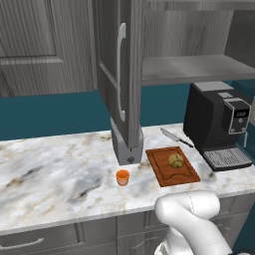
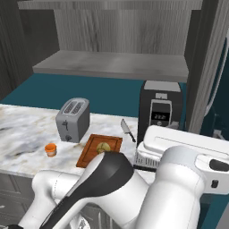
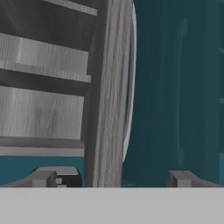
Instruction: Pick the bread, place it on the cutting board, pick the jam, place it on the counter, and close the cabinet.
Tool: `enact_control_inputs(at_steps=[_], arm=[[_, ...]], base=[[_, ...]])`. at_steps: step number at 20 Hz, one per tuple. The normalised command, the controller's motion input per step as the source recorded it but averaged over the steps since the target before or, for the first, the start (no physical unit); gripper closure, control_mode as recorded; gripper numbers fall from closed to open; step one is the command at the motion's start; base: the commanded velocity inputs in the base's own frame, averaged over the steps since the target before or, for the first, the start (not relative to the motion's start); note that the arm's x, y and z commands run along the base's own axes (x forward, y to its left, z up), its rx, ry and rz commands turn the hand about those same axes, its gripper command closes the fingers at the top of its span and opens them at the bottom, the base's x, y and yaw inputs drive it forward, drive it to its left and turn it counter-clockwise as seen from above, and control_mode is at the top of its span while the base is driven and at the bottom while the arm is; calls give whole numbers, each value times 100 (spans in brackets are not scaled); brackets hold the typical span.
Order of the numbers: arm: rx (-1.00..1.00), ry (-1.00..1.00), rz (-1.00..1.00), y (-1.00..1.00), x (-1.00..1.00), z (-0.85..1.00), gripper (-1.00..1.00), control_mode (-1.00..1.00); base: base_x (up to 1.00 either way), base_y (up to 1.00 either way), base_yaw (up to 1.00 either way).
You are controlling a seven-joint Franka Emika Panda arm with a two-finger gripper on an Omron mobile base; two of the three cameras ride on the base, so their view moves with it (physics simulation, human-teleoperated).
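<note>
The bread lies on the reddish-brown cutting board. To the board's left, the orange jam stands on the marbled counter. Both doors of the cabinet are swung open, the left door and the right door. In the hand view my gripper is open. It faces a cabinet door's edge head-on, with the silver handle just right of that edge. Nothing is held.
A grey toaster stands behind the jam. A black coffee machine sits right of the board, with a knife lying between them. The teal wall backs the counter.
</note>
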Motion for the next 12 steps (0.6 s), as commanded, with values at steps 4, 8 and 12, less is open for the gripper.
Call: enact_control_inputs(at_steps=[4,8,12], arm=[[0,0,0,-4,7,-3,-100,-100],[0,0,0,-4,8,-5,-100,-100],[0,0,0,-4,11,-4,-100,-100]], base=[[0,0,0],[0,0,0],[0,0,0]])
